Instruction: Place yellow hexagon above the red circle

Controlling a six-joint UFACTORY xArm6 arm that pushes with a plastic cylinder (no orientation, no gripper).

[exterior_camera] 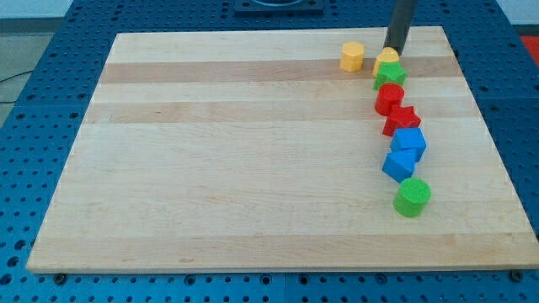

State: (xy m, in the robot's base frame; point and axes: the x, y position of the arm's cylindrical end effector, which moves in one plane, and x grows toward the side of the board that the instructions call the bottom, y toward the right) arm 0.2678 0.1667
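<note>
No jaws here; my tip (pixel 392 52) touches a second yellow block (pixel 388 58), not the yellow hexagon (pixel 352 56). Pushing risks jostling the green star (pixel 390 74) and red circle (pixel 389 98).

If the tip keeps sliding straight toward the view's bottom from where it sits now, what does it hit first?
My tip sits at the top edge of a yellow block, so that comes first, apparently already touching. Right behind it is the green star, then the red circle.

a: one camera only, looking down at a slant from beyond the wooden board's (pixel 253 160) bottom edge, facing its top edge.

b: close?

a: middling, the whole board fits, blue pegboard table (pixel 34 278) framing it.
</note>
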